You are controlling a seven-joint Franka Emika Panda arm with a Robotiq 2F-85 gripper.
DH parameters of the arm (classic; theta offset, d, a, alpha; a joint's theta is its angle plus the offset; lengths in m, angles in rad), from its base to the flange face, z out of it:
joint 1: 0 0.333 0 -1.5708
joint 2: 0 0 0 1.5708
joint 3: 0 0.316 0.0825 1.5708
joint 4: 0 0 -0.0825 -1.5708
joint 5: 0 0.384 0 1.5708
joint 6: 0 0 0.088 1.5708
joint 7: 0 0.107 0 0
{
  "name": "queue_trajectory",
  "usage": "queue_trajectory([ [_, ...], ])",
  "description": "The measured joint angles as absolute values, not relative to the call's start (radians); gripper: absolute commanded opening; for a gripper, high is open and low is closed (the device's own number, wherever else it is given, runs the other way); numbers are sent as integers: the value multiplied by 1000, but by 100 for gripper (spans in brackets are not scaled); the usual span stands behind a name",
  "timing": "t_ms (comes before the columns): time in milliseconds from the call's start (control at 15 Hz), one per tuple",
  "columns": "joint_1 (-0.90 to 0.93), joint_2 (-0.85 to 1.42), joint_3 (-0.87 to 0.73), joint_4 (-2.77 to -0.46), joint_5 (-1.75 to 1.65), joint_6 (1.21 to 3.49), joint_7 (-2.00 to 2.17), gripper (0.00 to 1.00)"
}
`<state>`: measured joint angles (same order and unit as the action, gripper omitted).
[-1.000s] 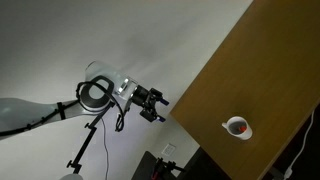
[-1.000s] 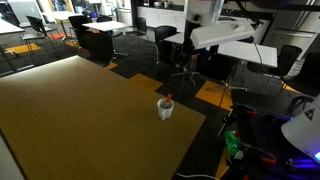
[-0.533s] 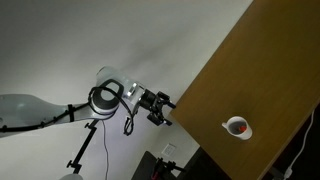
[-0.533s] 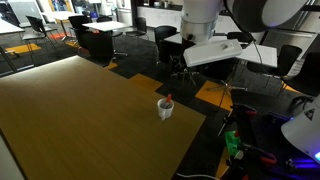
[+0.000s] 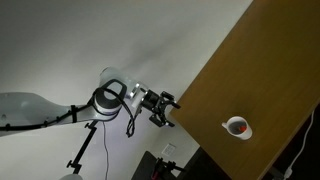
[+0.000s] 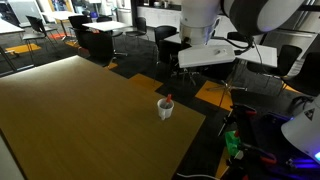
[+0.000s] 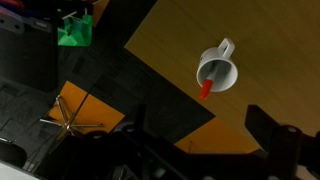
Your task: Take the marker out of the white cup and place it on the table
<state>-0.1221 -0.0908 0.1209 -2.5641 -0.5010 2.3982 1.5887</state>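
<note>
table [image 6: 80, 115]: matt brown wood | white cup [image 7: 219, 71]: smooth, glossy | marker [image 7: 205, 89]: red, plastic-looking

Soft, even room light covers the table [image 6: 80, 110] (the white cup [image 7: 218, 72] gleams brightest); along my wrist view's bottom edge, my gripper [image 7: 200, 125] is a dark, unfocused blur.

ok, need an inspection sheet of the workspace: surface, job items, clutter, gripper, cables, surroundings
Surface: brown wooden table, darker edge.
Job's things: white cup upright near the table's corner; red marker stands in it, one end leaning out over the rim.
Clutter: nothing seen on the table.
Grippers: gripper open, holding nothing, well apart from the cup.
Cables: black cable hangs in a loop at the arm's wrist.
Surroundings: office chairs and desks beyond the table; green object off the table.
</note>
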Motion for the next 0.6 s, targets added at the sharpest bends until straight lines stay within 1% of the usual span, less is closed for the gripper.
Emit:
queue_trajectory([
  [333,-98,10,104,-2511,-593,2422,1911,100],
  [600,-48,112,61,-2460,-679,2424,2138,100],
])
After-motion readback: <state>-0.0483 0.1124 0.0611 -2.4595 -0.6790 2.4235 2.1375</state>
